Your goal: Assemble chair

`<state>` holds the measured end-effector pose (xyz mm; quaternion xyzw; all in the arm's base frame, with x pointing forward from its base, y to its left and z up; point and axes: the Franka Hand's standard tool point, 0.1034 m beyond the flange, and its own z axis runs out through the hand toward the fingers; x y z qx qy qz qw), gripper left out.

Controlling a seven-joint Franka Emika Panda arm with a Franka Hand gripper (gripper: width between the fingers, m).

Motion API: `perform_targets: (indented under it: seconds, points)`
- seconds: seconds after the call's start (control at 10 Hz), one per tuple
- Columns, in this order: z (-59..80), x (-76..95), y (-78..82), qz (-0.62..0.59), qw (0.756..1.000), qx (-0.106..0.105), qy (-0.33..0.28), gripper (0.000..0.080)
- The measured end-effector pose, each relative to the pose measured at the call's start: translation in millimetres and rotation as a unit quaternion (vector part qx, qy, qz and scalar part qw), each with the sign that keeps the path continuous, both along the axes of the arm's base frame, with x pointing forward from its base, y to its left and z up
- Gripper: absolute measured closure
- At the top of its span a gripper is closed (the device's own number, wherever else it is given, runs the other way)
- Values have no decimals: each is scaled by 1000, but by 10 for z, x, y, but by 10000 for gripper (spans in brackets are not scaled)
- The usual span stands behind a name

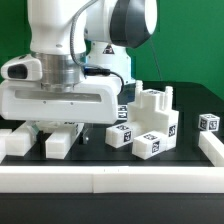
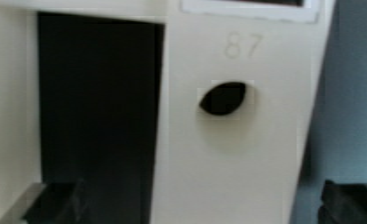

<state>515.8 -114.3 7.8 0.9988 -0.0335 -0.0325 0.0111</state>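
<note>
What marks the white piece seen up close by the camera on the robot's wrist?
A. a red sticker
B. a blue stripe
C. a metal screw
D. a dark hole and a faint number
D: the white piece shows one dark hole with a faint 87 near it.

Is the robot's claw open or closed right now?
Open. In the wrist view the gripper has its fingertips wide apart, either side of a white chair part.
</note>
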Motion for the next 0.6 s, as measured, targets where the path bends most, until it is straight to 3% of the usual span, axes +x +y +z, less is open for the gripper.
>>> perform_targets:
  seconds: [0.6]
  points:
    - [-39, -51, 7, -12, 1000, -3, 3, 151]
